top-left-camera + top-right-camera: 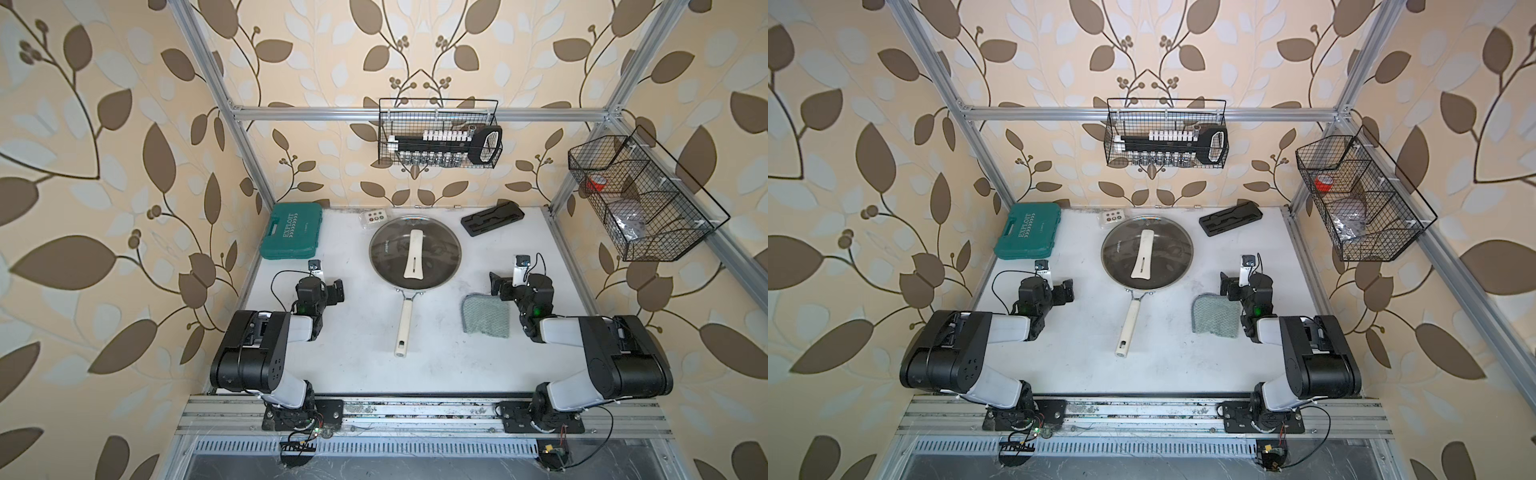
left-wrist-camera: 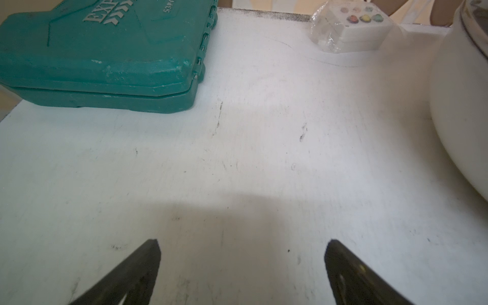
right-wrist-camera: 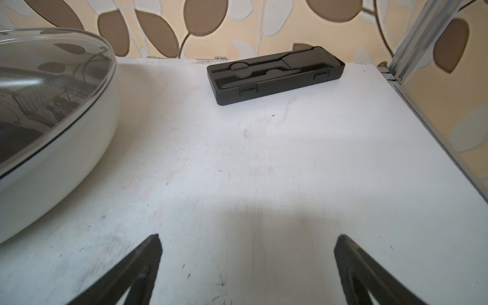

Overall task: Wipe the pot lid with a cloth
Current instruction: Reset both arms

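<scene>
Glossy, reflecting everything: that's the large round clear glass pot lid point(image 1: 436, 249), ringed by a bright metal rim. Its long cream-white bar handle point(image 1: 414, 253) looks smooth and satiny, like plastic. The frying pan's cream-white outer wall point(image 3: 66, 158) shines, slick as enamel. The small grey-green knitted cloth point(image 1: 486, 316) is coarse and nubbly. The white tabletop point(image 2: 264, 158) is matt, scuffed and flecked with dark marks. The teal moulded plastic case point(image 2: 105, 58) has a dull, grainy skin, worn pale at its edges. The black plastic tray point(image 3: 274, 76) is smooth and matt.

Wrist views cut off the pot lid point(image 3: 52, 87) and the teal case point(image 2: 105, 58).
</scene>
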Motion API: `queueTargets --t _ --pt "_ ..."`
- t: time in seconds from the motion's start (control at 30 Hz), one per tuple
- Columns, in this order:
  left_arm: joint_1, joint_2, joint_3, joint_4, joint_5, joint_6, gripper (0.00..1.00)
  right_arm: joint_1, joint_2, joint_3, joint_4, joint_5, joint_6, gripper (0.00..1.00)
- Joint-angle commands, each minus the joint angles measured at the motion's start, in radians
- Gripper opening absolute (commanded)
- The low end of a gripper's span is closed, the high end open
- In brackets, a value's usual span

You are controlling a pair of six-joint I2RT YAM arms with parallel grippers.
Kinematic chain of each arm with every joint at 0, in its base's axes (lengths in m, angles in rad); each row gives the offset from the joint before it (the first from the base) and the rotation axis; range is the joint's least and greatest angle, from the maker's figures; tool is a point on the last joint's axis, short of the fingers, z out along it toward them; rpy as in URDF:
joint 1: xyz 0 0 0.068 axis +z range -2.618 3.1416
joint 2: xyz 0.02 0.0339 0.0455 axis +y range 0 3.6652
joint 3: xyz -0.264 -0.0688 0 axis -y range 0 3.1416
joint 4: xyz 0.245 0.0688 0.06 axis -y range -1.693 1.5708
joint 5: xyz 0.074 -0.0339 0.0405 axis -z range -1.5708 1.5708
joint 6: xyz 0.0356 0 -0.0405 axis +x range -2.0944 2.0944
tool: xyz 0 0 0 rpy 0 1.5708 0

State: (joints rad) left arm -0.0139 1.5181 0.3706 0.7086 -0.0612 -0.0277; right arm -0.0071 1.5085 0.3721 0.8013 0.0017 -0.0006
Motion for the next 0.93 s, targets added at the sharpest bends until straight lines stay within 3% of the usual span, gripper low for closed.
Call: queueTargets --t 0.0,0.27,0.3,0.37,0.4,0.43,0.5,0.57,0.6,0.63,0.7,0.73,0.9 --pt "-0.004 -0.020 0.016 0.031 -0.014 0.012 0.99 -0.003 0.012 0.023 -0.018 -0.012 0.005 0.99" --pt "-0.005 -0.021 0.014 0.032 -0.017 0.012 0.99 -0.001 -0.109 -0.008 -0.053 -0.050 -0.014 0.99" --pt "-0.006 -0.021 0.014 0.032 -0.017 0.012 0.99 -0.001 -0.091 -0.022 -0.026 -0.046 -0.013 0.99" --pt "-0.005 -0.022 0.014 0.032 -0.018 0.012 0.99 -0.001 0.030 -0.078 0.220 -0.016 0.002 0.99" --pt "-0.004 -0.021 0.014 0.031 -0.017 0.012 0.99 -0.002 0.023 -0.066 0.207 -0.009 0.008 0.99" --pt "-0.005 -0.022 0.015 0.031 -0.017 0.012 0.99 -0.001 -0.035 -0.015 0.020 0.004 0.011 0.99" --pt "-0.007 -0.021 0.016 0.032 -0.019 0.012 0.99 0.001 -0.069 0.022 -0.089 -0.023 -0.003 0.99" --pt "-0.007 -0.021 0.017 0.031 -0.017 0.013 0.99 0.001 0.029 -0.020 0.103 -0.004 0.003 0.99" --pt "-0.007 -0.021 0.016 0.031 -0.018 0.012 0.99 0.000 0.026 -0.009 0.087 0.002 0.012 0.99" --pt "-0.007 -0.021 0.016 0.030 -0.019 0.012 0.99 -0.001 -0.010 0.023 -0.049 0.004 0.005 0.99" --pt "-0.007 -0.018 0.016 0.031 -0.019 0.012 0.99 -0.001 0.024 0.007 0.048 -0.006 0.002 0.99" --pt "-0.007 -0.021 0.016 0.030 -0.019 0.012 0.99 -0.001 0.005 0.025 -0.025 -0.002 0.003 0.99" --pt "-0.007 -0.019 0.016 0.029 -0.019 0.012 0.99 -0.005 0.016 0.024 -0.008 -0.035 0.001 0.99"
